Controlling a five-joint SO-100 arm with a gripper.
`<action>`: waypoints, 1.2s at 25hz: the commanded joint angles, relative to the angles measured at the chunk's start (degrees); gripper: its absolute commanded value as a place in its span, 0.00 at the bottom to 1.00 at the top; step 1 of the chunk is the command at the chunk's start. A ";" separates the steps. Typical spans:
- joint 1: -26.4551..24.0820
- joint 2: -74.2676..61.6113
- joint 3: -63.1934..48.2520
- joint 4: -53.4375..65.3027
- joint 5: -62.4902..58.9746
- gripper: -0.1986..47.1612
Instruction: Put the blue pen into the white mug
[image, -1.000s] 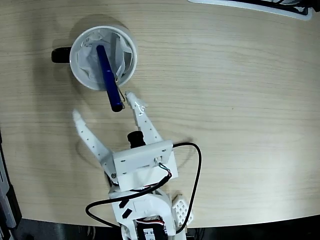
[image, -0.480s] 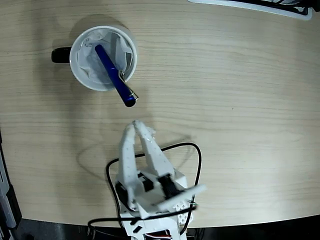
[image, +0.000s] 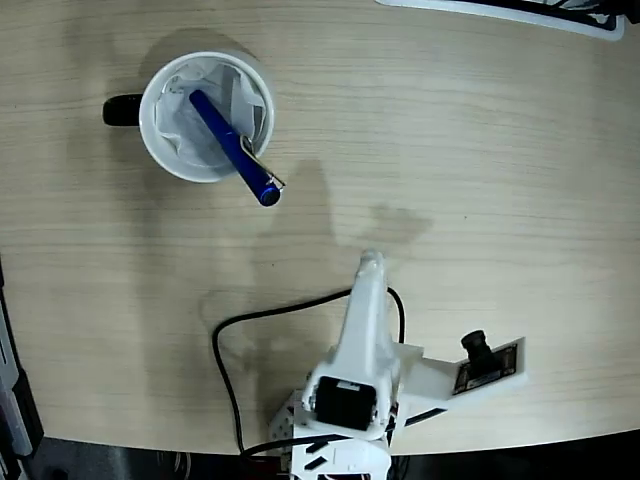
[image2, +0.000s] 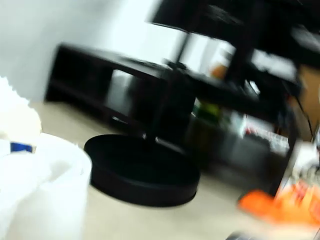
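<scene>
Blue pen (image: 232, 146) now propped in the white mug (image: 158, 140), lower end down among the crumpled paper lining (image: 190, 120), upper end with the silver clip (image: 264, 167) leaning over the rim toward the lower right of the fixed view. Tilted a little further right than a second ago, then settled — hardly shifted over the last half second. No longer attended by the arm: a second ago fingers spread wide on either side of the pen's outer end, half a second ago drawn close together and backed off, now swung away to the right and well apart from the mug. Gripper (image: 371, 262) seen edge-on as one narrow white blade, holding nothing; whether fully shut or a crack open cannot be told. Judged from this, pen delivered and released, task as good as done — only risk a pen resting so far out over the rim.

Wrist view badly blurred: a round black base (image2: 141, 171) on the table, dark shelving behind. Some label on the wrist camera board (image: 486, 367), too small to read; no other legible writing.
</scene>
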 joint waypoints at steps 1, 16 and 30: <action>2.37 4.83 0.09 13.45 7.47 0.00; 5.71 17.58 -2.46 54.14 19.07 0.00; 5.54 17.67 -3.96 61.44 19.07 0.00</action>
